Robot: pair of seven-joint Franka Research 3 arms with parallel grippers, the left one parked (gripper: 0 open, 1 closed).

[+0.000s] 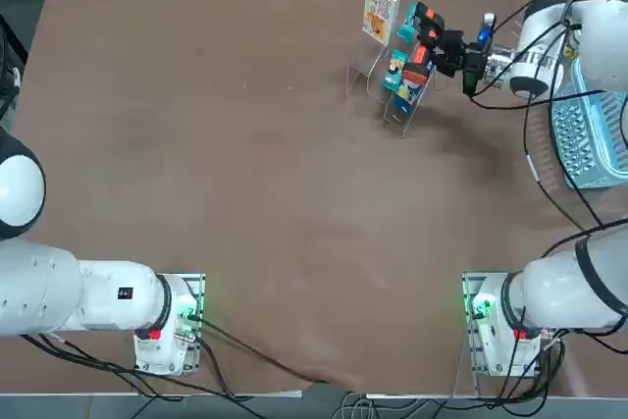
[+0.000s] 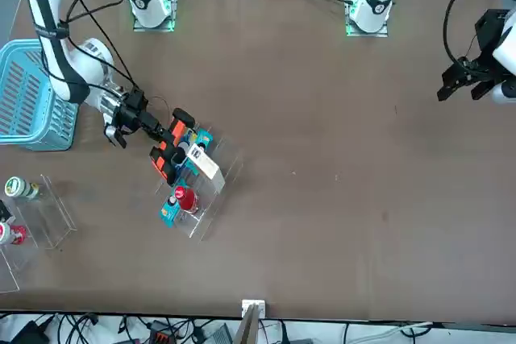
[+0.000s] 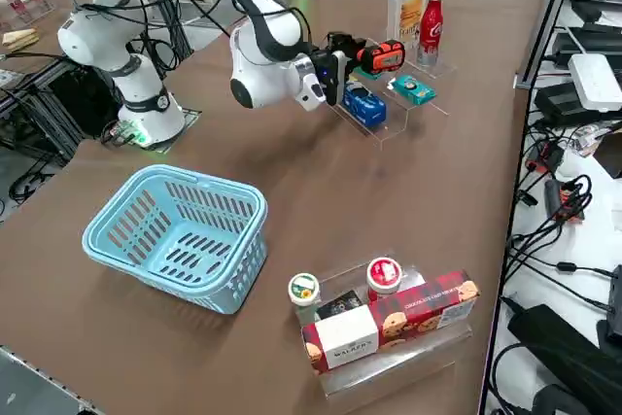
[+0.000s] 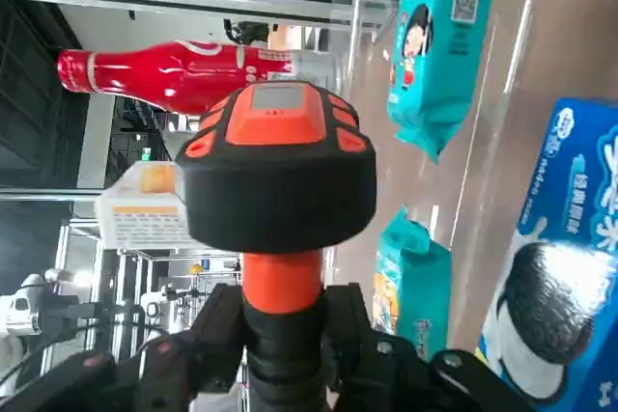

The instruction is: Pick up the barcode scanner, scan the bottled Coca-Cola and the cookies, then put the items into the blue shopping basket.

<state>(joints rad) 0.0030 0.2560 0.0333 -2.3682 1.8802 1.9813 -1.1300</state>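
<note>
Over the rack, level right gripper (image 4: 280, 330) (clamping barcode scanner (image 4: 277, 171))

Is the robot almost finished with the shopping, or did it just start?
It's early on. Done: the scanner is picked up, held in the right tool. Now: it is pointing the scanner toward the shelf with the cola bottle and the cookie box. Left: both are on the shelf and must go into the blue basket, which holds nothing yet.

Bare table (image 1: 245, 174) lies open toward the arm bases, while the clear display rack (image 1: 397, 95) with its packets blocks the far side.
</note>
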